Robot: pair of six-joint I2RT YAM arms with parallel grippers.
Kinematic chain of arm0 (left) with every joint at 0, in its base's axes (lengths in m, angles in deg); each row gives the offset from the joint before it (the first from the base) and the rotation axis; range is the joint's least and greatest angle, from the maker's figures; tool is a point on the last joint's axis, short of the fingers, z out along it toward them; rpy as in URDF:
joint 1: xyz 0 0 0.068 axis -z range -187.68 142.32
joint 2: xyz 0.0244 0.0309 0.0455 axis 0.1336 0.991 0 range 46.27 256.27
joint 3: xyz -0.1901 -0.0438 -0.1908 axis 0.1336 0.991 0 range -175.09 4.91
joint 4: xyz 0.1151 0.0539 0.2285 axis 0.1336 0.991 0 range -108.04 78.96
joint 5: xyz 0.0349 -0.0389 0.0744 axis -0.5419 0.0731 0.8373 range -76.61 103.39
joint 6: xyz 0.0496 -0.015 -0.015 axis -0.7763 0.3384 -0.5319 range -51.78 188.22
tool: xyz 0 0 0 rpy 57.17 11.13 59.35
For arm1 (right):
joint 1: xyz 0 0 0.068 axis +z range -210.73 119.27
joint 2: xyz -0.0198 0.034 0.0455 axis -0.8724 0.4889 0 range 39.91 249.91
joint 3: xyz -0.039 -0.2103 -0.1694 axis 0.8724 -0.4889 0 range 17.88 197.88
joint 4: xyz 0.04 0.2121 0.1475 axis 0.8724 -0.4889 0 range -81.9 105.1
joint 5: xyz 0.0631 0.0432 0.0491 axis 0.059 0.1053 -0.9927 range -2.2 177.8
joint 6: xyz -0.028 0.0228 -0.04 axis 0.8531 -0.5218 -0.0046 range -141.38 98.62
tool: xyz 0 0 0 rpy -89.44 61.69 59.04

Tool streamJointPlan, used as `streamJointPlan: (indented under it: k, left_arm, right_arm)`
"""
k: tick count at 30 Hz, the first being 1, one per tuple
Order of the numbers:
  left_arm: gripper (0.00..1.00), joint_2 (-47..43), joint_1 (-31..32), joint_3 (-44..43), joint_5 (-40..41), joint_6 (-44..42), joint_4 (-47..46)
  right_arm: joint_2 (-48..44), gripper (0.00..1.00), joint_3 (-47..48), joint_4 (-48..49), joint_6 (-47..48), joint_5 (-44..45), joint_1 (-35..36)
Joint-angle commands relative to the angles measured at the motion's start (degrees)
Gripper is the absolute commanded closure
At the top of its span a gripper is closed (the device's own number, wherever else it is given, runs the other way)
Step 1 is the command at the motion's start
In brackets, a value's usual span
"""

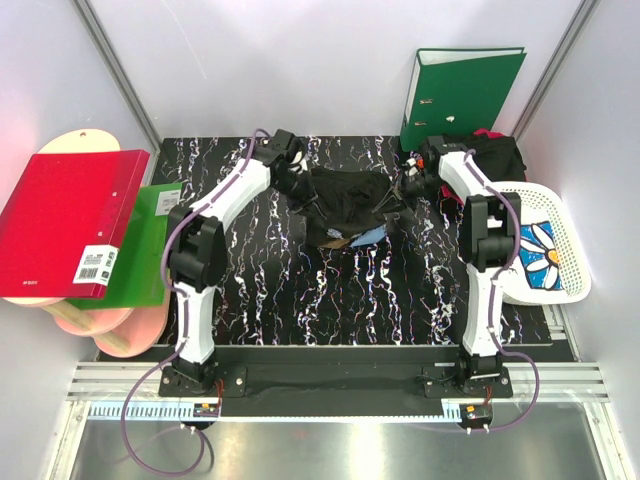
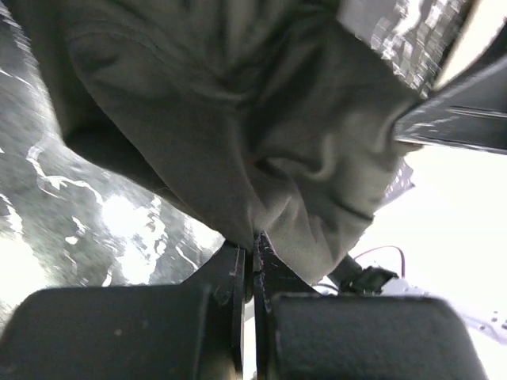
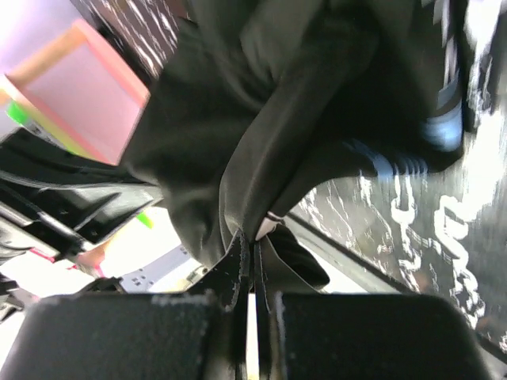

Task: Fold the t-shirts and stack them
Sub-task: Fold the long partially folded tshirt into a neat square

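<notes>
At 12 o'clock of table centre, black t-shirt is hanging bunched between both arms. Left end effector is pinching the shirt's 9 o'clock edge, jaws nearly together with dark cloth running in between. Right end effector is clamping the 3 o'clock edge the same way, fold of black fabric going into the narrow gap. Shirt is sagging in the middle; blue print patch is showing at its 5 o'clock corner. Can't tell whether the lower hem is touching the table. Dark heap of t-shirts is sitting at 2 o'clock, just behind the right arm's wrist, red cloth peeking at its top. White lattice basket is sitting at 3 o'clock, half off the table edge, daisy-print cloth lying inside. Green ring binder is standing upright at 1 o'clock against the back wall. Red binder is lying at 9 o'clock, off the table.
</notes>
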Motion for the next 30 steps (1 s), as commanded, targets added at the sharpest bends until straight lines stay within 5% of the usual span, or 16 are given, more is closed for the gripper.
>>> streamJointPlan:
  k: [1, 8, 18, 22, 30]
  left_arm:
    - [1.0, 3.7, -3.0, -6.2, -1.9, -0.5, 0.8]
    - [1.0, 11.4, -7.0, -17.2, -4.1, 1.2, 0.7]
    - [1.0, 18.9, -8.3, -29.1, -9.0, 4.3, -1.2]
    - [0.94, 18.3, -8.3, -26.5, -12.5, 7.3, -11.3]
    - [1.0, 18.2, -8.8, -20.7, -15.6, 20.5, -34.3]
  right_arm:
    - [6.3, 1.0, 10.3, -1.6, -1.2, -2.2, -0.3]
    - [16.1, 1.0, 28.4, -2.1, -5.6, -3.6, -1.4]
    - [21.4, 1.0, 37.9, -1.8, -8.8, -5.9, -2.6]
    - [21.7, 1.0, 38.2, 1.2, -9.6, -5.9, -3.2]
    - [22.2, 1.0, 38.7, 14.7, -16.3, -4.7, -3.9]
